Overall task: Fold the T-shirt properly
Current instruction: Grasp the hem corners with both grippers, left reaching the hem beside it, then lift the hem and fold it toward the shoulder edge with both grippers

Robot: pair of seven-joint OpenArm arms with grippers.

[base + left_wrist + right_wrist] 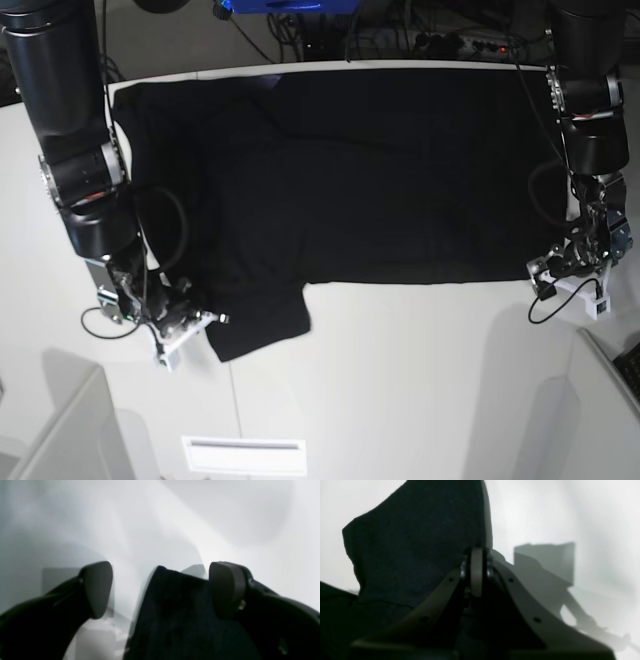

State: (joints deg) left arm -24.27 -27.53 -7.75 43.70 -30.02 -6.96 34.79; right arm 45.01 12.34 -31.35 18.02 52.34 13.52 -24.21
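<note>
The black T-shirt (pixel 380 170) lies spread flat and plain side up on the white table (pixel 420 380), with one short sleeve (pixel 262 322) pointing toward the front. My left gripper (pixel 555 268) is at the shirt's front right corner. In the left wrist view it (pixel 160 590) is open, with the shirt's flat corner below, between its fingers, close to the right finger (pixel 226 590). My right gripper (pixel 195 322) is at the sleeve's left edge. In the right wrist view it (pixel 476 572) is shut, pinching the shirt's edge (pixel 420 542).
Cables and equipment (pixel 300 20) run along the table's back edge. A white slotted plate (pixel 243 455) lies at the front. Grey panels stand at the front left (pixel 60 430) and front right (pixel 610 380) corners.
</note>
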